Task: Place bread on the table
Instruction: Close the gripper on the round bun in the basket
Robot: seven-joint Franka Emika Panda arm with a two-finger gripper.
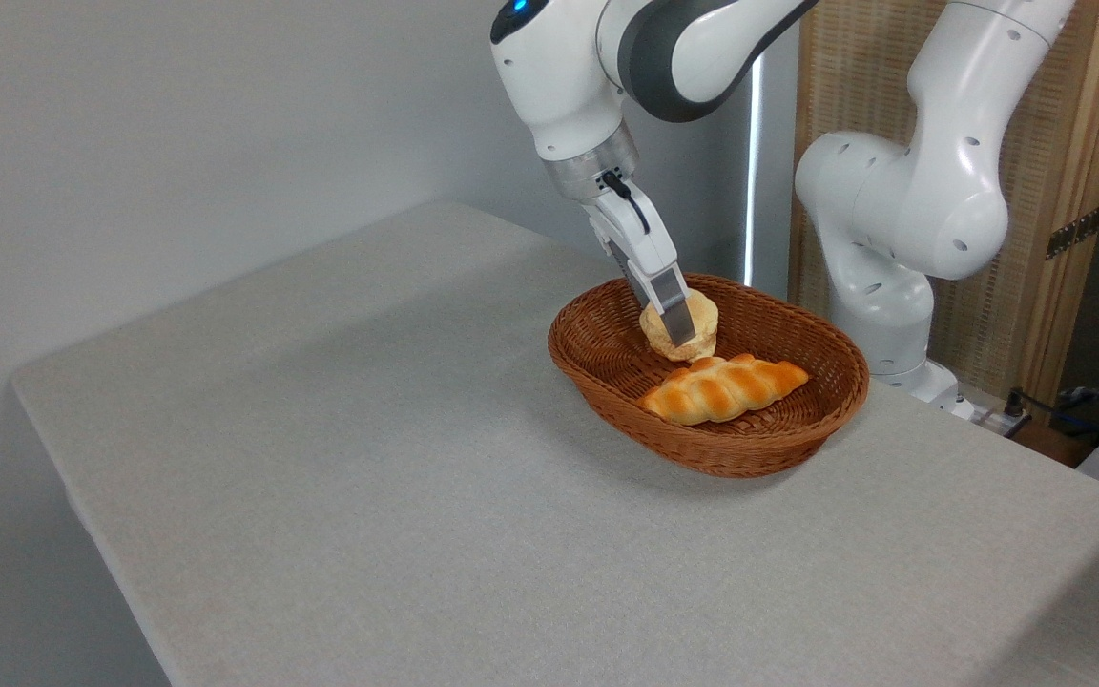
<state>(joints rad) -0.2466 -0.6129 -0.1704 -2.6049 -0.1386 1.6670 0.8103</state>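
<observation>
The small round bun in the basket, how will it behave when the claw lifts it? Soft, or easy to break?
The bread looks flaky and layered, so it may crumble or dent under a hard squeeze. Small and puffy, it is probably light. Its round sides could let it turn in the claw, or roll once set on the table.

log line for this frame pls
phase: grasp | gripper: at bun, closure unclear | bun: in basket | loaf: in basket | table: no bread yet
</observation>
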